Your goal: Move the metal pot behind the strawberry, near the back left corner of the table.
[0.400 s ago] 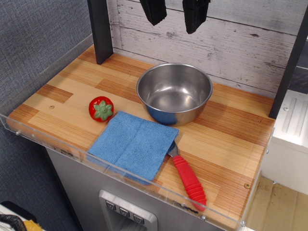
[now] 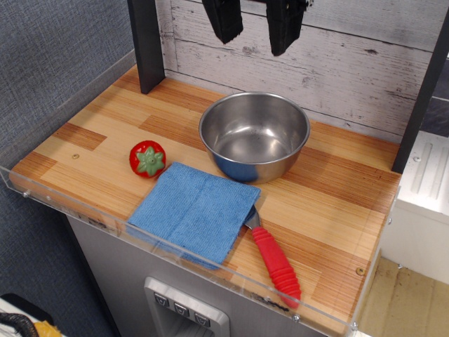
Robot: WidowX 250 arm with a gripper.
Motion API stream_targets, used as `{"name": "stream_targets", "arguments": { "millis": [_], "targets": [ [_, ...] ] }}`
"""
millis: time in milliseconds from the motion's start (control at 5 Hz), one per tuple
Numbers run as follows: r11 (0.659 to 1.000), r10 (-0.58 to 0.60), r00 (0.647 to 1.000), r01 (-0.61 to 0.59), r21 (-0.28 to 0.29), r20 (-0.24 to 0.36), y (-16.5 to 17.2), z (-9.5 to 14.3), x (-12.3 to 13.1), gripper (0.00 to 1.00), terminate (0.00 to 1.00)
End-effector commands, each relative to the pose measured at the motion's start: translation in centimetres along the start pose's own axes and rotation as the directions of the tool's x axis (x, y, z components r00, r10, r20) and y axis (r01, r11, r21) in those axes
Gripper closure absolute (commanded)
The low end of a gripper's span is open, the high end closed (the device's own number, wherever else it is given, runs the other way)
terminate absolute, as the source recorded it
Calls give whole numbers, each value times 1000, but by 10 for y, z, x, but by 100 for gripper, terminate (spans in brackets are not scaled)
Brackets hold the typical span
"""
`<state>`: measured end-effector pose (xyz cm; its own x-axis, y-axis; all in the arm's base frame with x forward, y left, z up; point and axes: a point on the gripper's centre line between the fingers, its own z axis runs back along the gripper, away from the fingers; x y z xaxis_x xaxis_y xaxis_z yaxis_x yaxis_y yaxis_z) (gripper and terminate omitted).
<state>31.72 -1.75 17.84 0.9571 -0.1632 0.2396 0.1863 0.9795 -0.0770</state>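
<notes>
The metal pot (image 2: 254, 135) sits empty near the middle back of the striped wooden table (image 2: 98, 126). The strawberry (image 2: 148, 159), red with a green leaf cap, lies to the pot's left, near the front left. My gripper (image 2: 254, 31) hangs open at the top of the view, above the pot and well clear of it, with its two black fingers (image 2: 224, 20) apart and nothing between them.
A blue cloth (image 2: 194, 208) lies in front of the pot and covers the head of a utensil with a red ribbed handle (image 2: 276, 265). A black post (image 2: 146, 43) stands at the back left corner. A clear acrylic rim (image 2: 175, 254) edges the front.
My gripper has come down a little towards the pot. Nothing on the table has moved.
</notes>
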Motion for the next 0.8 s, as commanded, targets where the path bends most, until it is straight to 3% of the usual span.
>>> {"name": "stream_targets", "arguments": {
  "millis": [0,600],
  "targets": [
    [999,-31,1000,31,-15,4,-8,-2,8,0,0],
    [993,-111,987,107,-41,-115,-31,-55,-5,0,0]
  ]
}}
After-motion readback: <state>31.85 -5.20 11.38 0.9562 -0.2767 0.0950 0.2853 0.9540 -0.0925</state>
